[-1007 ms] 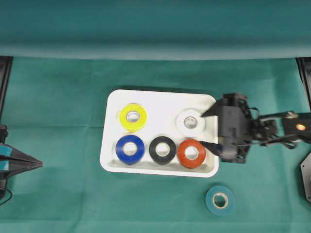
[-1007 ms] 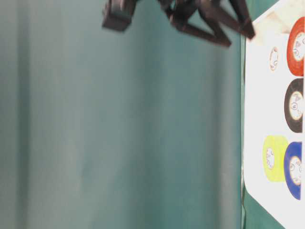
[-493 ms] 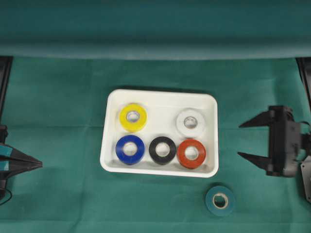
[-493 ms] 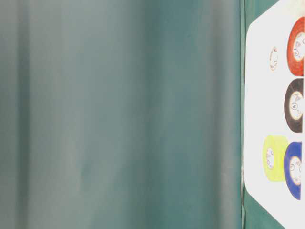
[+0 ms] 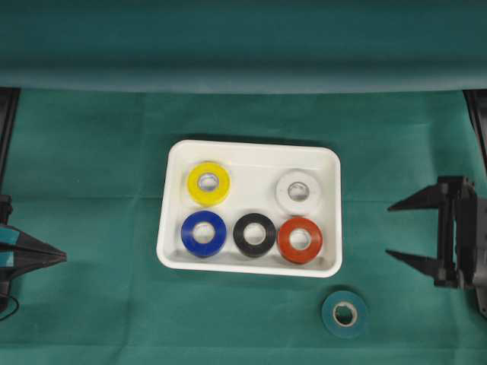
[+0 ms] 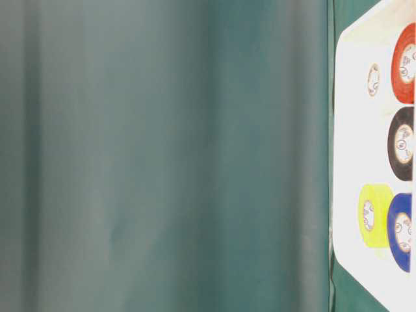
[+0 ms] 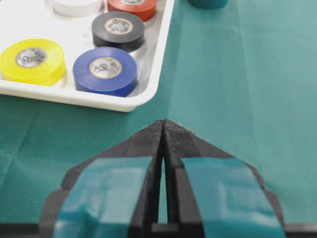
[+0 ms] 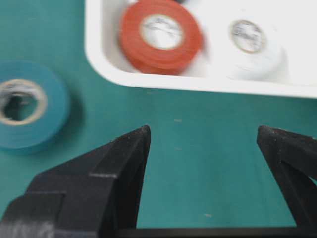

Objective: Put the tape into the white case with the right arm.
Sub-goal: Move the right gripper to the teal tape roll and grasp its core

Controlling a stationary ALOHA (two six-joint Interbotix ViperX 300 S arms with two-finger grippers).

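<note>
The teal tape roll (image 5: 345, 313) lies flat just outside the white case (image 5: 329, 163), near its red-roll corner. Light, stiff, probably slick-sided: pinch across the ring. The right gripper (image 5: 411, 231) gapes wide, empty.

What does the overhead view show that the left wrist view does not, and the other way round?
Only the overhead view shows the open right pincer, empty, to the right of the white case, and the whole teal tape on the cloth. Only the left wrist view shows the closed left pincer close up, with light-blue bands. Both show the case holding the yellow tape, blue tape, black tape, red tape and white tape.
</note>
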